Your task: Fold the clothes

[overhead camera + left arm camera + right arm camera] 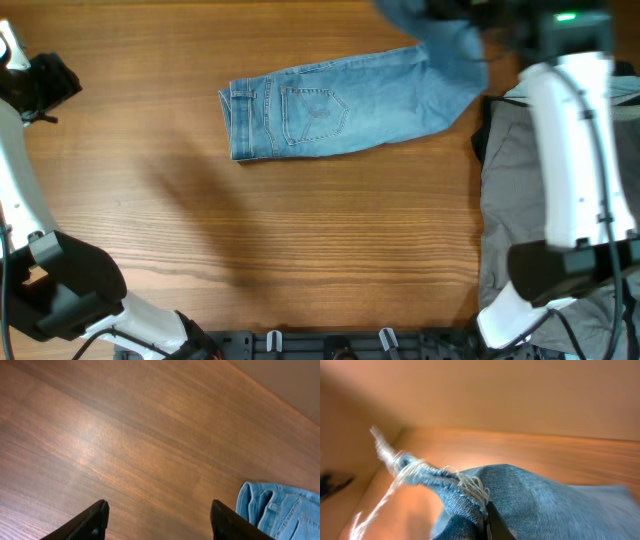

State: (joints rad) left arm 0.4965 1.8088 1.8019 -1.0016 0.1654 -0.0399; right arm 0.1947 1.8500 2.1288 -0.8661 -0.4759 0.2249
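**Legs go up:** We see the right gripper [490, 525] clamped on the frayed hem [465, 485] of the jeans [330, 115]. It lifts the leg end above the far right of the table [300, 250]. The waistband [240, 120] and seat lie flat near the middle. The left gripper [159, 510] hangs over bare wood at the left with its jaws wide and holding nothing, and the waistband sits just at the corner of its view.

We judge the step in hand to be bringing the legs over onto the seat. To do it well, we would carry the hem high and leftward, in line with the legs, so the denim rolls over itself rather than dragging the waist along. The hem should land square with the waistband, side edges matched. If the seat starts to slide, the free left gripper could pin it.

Open wood lies in front and to the left. The grey trousers [520, 170] are heaped close beside the legs on the right, so the fold should swing away from them.
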